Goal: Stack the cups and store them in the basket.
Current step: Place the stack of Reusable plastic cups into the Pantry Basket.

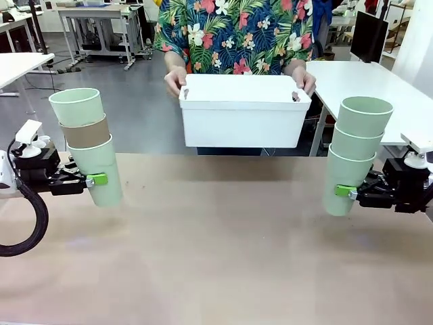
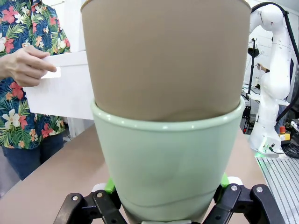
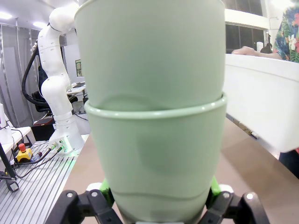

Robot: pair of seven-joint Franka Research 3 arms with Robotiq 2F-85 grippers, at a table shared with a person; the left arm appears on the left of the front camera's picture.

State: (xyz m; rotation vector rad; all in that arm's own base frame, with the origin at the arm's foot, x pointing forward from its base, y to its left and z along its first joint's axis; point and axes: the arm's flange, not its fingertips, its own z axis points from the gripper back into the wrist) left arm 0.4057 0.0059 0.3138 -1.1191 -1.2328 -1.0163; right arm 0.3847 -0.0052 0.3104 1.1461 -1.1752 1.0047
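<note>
1. Table (image 1: pixel 223 271): a tan surface running from the near edge across to the person.
2. Left gripper (image 1: pixel 101 181): its jaws pinch the bottom mint cup (image 2: pixel 168 158) of the left stack (image 1: pixel 88 145), with the green pads pressed on either side of the cup wall.
3. Left stack: three nested cups, mint at the bottom, the brown cup (image 1: pixel 84 133) in the middle and mint on top. It tilts with its mouth toward the robot's left.
4. Right gripper (image 1: pixel 344 192): its jaws clamp the lowest cup of the right stack (image 1: pixel 356 152).
5. Right stack: three nested mint cups, tilting with the mouth toward the robot's right, well apart from the left stack.
6. Basket (image 1: pixel 242 122): white and level, at the table's far edge, between the two stacks and beyond them.
7. Person's hands (image 1: pixel 174 81) (image 1: pixel 305 80): one grips each end of the basket rim.
</note>
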